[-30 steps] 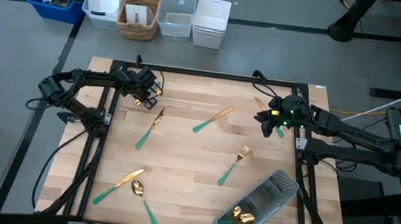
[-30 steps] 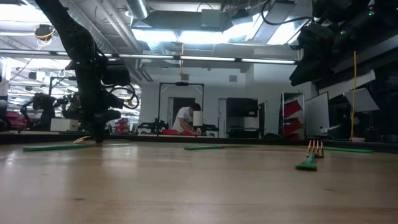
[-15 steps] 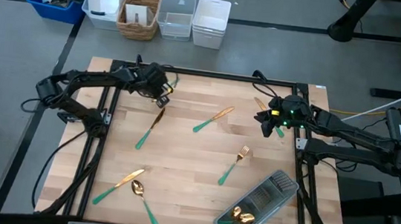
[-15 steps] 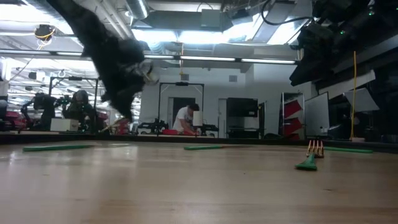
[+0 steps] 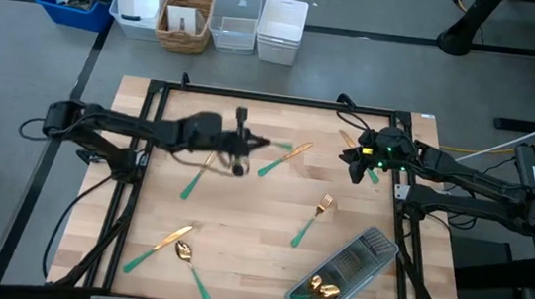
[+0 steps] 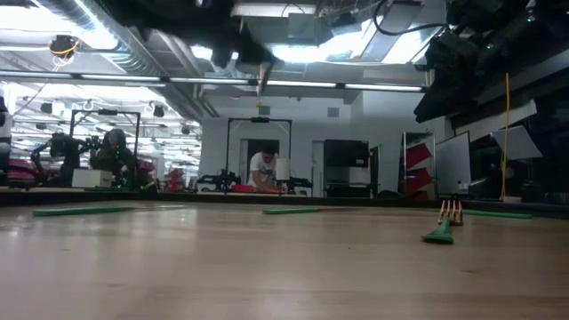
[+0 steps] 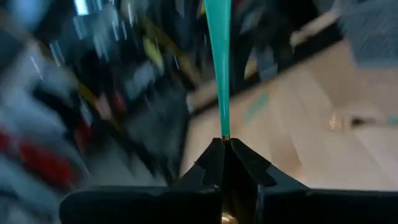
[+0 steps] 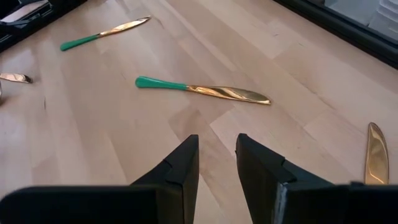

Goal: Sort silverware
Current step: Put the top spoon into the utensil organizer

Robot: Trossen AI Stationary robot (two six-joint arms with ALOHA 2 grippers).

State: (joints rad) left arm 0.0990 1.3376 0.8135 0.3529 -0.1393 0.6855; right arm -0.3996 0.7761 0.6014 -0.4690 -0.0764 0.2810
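Silverware on table: pieces with gold heads and teal handles are lying scattered over the wooden table point(image 5: 240, 216); from the left, a knife point(image 5: 159, 248) and a spoon point(image 5: 190, 266) near the front edge, a knife point(image 5: 197, 174) mid-left, a knife point(image 5: 283, 158) at centre, a fork point(image 5: 310, 220) to the right.
Tray: clear plastic tray point(image 5: 342, 276) is sitting at front right, holding gold pieces too small to tell apart.
Left gripper: left gripper point(image 7: 225, 144) is clamping together on a teal handle point(image 7: 219, 62); that piece's head is hidden between the fingers, and the gripper is blurring in the high view.
Right gripper: right gripper point(image 8: 216, 163) is hovering at back right, fingers standing apart, holding nothing.
Change: left gripper was at the back-left corner one second ago; it is now reaching over the table's back centre.
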